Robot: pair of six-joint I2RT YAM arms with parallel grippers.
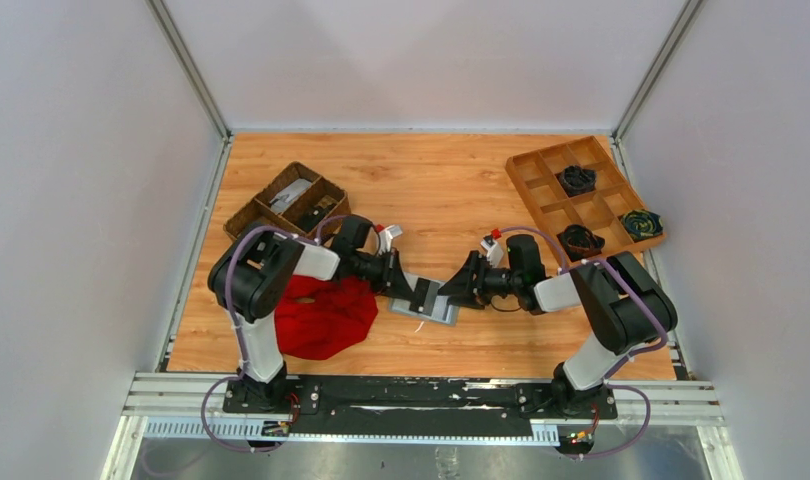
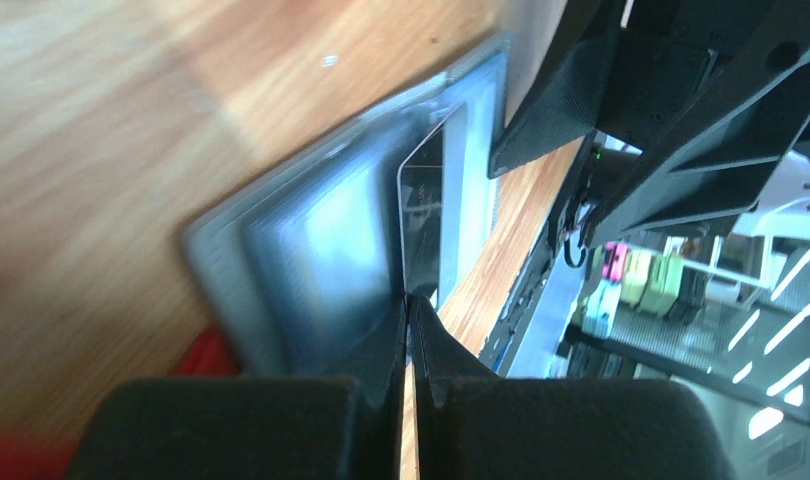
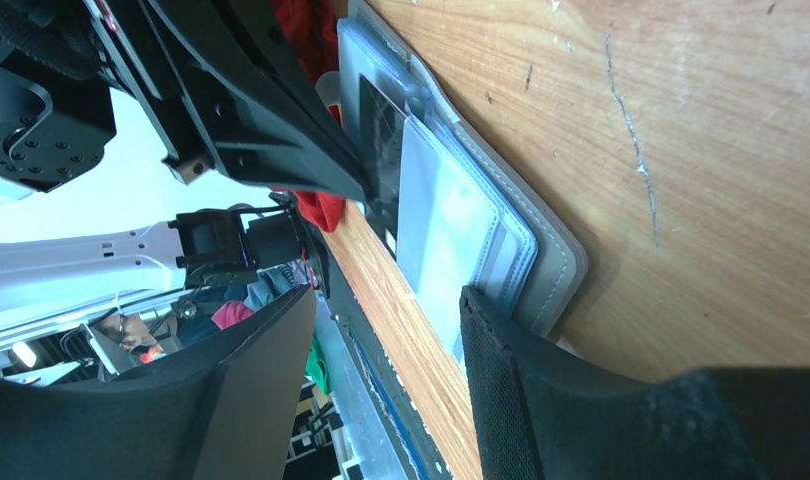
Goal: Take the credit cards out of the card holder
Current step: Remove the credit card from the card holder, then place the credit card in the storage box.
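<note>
The grey card holder [image 1: 436,311] lies open on the wooden table between my two grippers. It also shows in the left wrist view [image 2: 311,240] and in the right wrist view [image 3: 551,260]. A dark glossy credit card [image 2: 423,210] sticks partly out of a slot; its edge meets my left fingertips. My left gripper [image 1: 418,293] [image 2: 411,300] is shut on that card's edge. The same card shows in the right wrist view [image 3: 383,135]. My right gripper [image 1: 451,292] [image 3: 388,300] is open, one finger [image 3: 501,340] resting on the holder's near end.
A red cloth [image 1: 321,315] lies beside the left arm, touching the holder's left side. A dark wicker basket [image 1: 286,200] stands at the back left. A wooden compartment tray [image 1: 521,180] with dark items sits at the back right.
</note>
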